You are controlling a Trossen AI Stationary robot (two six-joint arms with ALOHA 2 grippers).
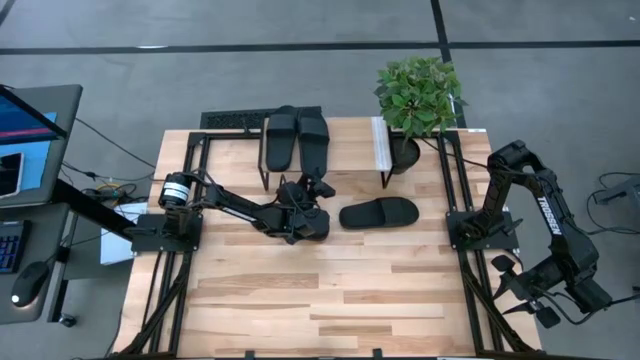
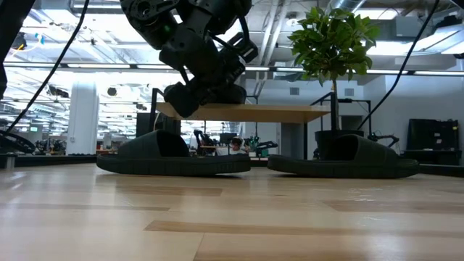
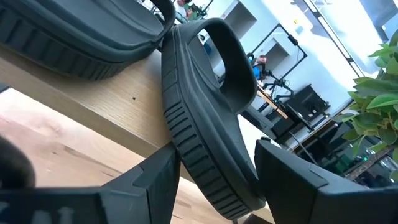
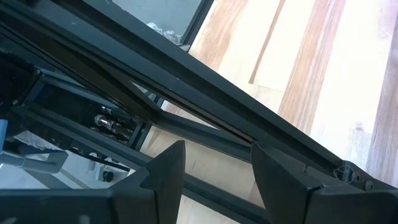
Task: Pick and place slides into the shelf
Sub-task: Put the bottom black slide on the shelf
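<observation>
Slides look light, rubbery and slightly flexible, best pinched across the sole's edge or the wide strap; two sit on the shelf [image 1: 372,152], and two lie on the tabletop [image 1: 330,300] just in front of it. Left gripper [image 1: 306,212], fingers part open, straddles the ribbed sole edge of a slide [image 3: 205,130] near the shelf's front edge. Right gripper [image 4: 214,174] waits over the tabletop's right edge, fingers apart and empty.

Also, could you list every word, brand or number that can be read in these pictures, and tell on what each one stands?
"TROSSEN": white letters along the right arm, seen in the high view.
Monitor screen at the left edge: coloured content, nothing readable.
The slides, shelf and plant pot show no lettering.
</observation>
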